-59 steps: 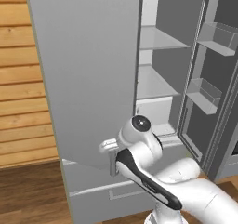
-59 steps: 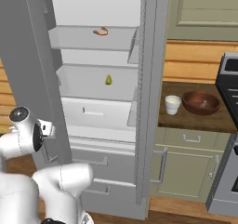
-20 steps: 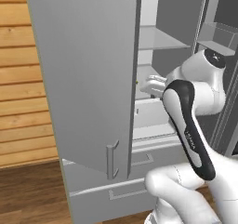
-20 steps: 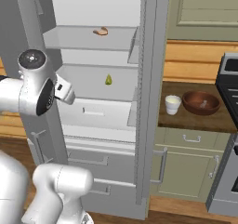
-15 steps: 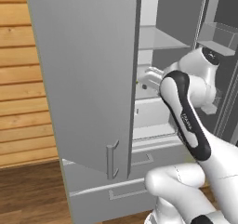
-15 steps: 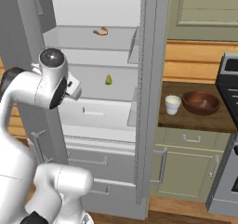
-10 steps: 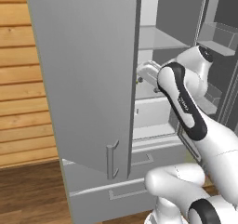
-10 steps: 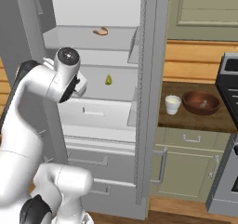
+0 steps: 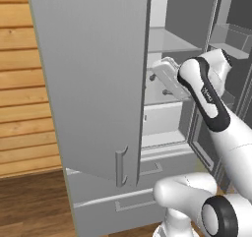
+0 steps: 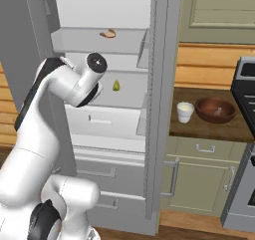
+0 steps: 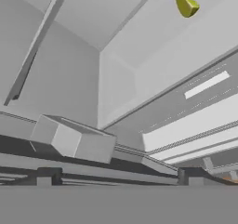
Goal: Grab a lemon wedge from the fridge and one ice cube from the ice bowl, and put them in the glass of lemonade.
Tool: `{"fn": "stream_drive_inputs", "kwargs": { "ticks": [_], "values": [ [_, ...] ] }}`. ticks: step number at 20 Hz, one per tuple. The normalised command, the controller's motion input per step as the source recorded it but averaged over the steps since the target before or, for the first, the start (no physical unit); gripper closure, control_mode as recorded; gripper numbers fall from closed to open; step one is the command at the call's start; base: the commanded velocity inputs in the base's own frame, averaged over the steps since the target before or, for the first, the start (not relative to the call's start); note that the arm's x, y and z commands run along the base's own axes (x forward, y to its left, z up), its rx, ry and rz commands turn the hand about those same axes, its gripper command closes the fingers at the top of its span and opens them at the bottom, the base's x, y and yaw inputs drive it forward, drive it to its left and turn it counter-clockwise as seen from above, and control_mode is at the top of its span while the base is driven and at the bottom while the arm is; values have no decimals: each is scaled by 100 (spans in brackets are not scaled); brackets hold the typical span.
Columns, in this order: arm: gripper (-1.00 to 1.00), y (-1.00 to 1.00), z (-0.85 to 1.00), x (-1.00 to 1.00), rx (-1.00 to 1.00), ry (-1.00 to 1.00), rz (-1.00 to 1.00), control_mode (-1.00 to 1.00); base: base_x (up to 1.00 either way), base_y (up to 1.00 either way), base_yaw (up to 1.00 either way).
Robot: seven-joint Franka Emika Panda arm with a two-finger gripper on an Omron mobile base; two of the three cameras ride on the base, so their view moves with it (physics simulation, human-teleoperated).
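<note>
The arm is reaching into the fridge (image 10: 154, 109) now, past the left door (image 9: 93, 78), which hangs wide open so the shelves are free to get at. The lemon wedge (image 10: 116, 85) sits alone on the middle shelf (image 10: 124, 100), toward the back, and in the hand view it shows high and off to the right (image 11: 186, 5), so the wrist looks not yet lined up on it. The claw (image 9: 156, 76) is on the end of the white hand at the shelf's front edge in the left base view; its fingers are hard to make out there, but the jaws stand apart and empty, which fits an approach before any pinch. A tan bun (image 10: 107, 34) lies on the shelf above, well apart from the wedge and no part of this job. Over on the table (image 10: 209, 127) to the right, the glass of lemonade (image 10: 185, 111) stands just beside the ice bowl (image 10: 215, 109), both waiting. Judging by that, neither wedge nor ice has gone in: the next move calls for swinging toward the wedge and closing gently on so small a piece.
</note>
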Motion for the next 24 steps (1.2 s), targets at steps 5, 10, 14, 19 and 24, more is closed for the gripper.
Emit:
{"fn": "stream_drive_inputs", "kwargs": {
  "ticks": [5,10,14,19,24],
  "values": [
    [-100,0,0,0,21,0,16,-100,0,0,0],
    [-100,6,0,1,14,3,20,-100,0,0,0],
    [-100,24,5,2,5,7,9,-100,0,0,0],
    [-100,6,0,59,1,7,0,-100,0,0,0],
    [-100,1,0,17,1,5,0,-100,0,0,0]
  ]
}}
